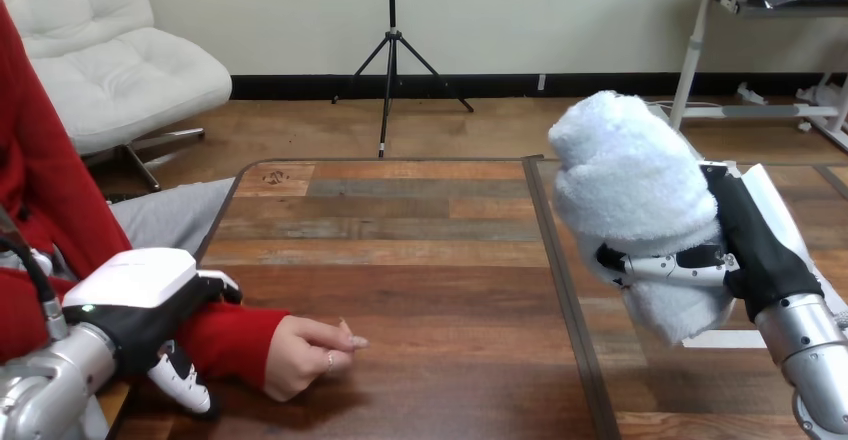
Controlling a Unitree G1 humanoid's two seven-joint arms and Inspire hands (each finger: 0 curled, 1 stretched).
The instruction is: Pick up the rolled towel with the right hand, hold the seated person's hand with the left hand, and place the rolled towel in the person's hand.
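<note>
Tabletop: right hand raised, clamping rolled towel; left hand open around person's forearm.

1. A wooden table made of planks in mixed brown shades, with a dark rim and a rounded far left corner
2. A dark seam crosses it from far edge to near edge
3. A flat white sheet lies on its right part, partly hidden

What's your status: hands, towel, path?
Left hand open round the person's forearm. Right hand gripping rolled towel, raised above table. Person's hand resting on table, loosely curled, towel not yet delivered. Nothing lies between.
</note>
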